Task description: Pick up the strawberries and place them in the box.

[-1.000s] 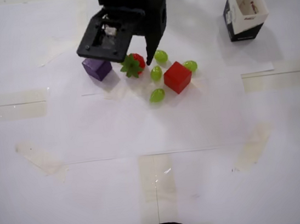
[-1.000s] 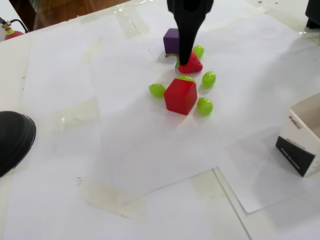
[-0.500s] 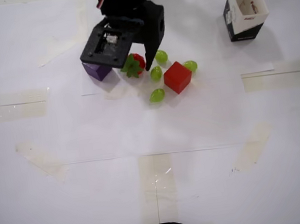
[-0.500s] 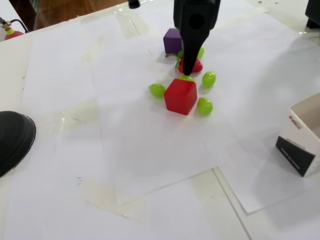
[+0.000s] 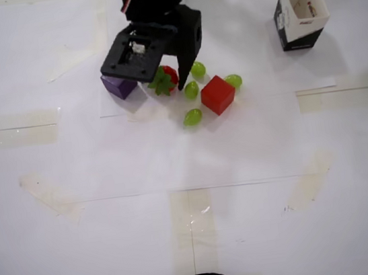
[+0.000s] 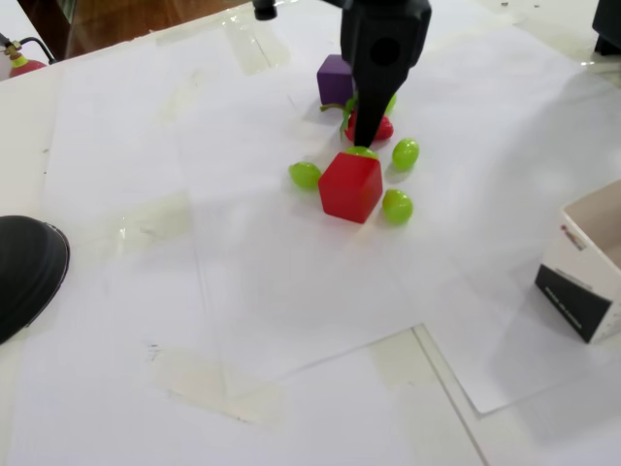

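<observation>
While the pincer [image 5: 171,83] hangs low over the cluster, the strawberry [image 5: 165,79] sits between its fingers, leaves towards the purple cube [image 5: 117,86] in the overhead view. Whether the fingers press on it or merely flank it, I cannot tell. One dark finger [image 6: 369,115] covers most of the strawberry [image 6: 381,128] in the fixed view. Five grapes and the red cube [image 5: 218,94] lie just beside. Far right in the overhead view, the box [image 5: 300,15] stands upright on the worktop [image 5: 189,177].

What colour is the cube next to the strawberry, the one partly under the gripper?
Purple. The cube shows best in the overhead view, left of the strawberry.
</observation>
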### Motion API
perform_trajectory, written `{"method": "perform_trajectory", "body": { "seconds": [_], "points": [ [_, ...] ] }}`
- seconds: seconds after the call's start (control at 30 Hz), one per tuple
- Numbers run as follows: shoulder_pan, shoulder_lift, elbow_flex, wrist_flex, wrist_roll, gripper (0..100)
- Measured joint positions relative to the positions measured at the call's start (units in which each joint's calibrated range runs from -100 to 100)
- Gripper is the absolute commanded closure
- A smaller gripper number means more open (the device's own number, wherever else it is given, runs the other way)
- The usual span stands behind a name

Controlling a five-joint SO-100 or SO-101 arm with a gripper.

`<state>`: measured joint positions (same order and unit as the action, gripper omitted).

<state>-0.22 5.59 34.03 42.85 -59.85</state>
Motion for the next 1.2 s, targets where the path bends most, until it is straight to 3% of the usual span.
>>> {"method": "perform_trajectory", "body": {
  "seconds": [0.23, 0.57, 0.7, 0.87, 1.2],
  "points": [
    [0.15, -0.09, 0.0, -0.55, 0.24, 91],
    [-0.15, 0.09, -0.54, 0.71, 1.32, 92],
    [-0.52, 0.18, -1.63, 2.13, 2.93, 80],
    [-0.67, 0.18, -4.07, 3.79, 5.23, 74],
    [-3.52, -12.63, -8.69, 25.77, 6.45, 68]
  ]
}}
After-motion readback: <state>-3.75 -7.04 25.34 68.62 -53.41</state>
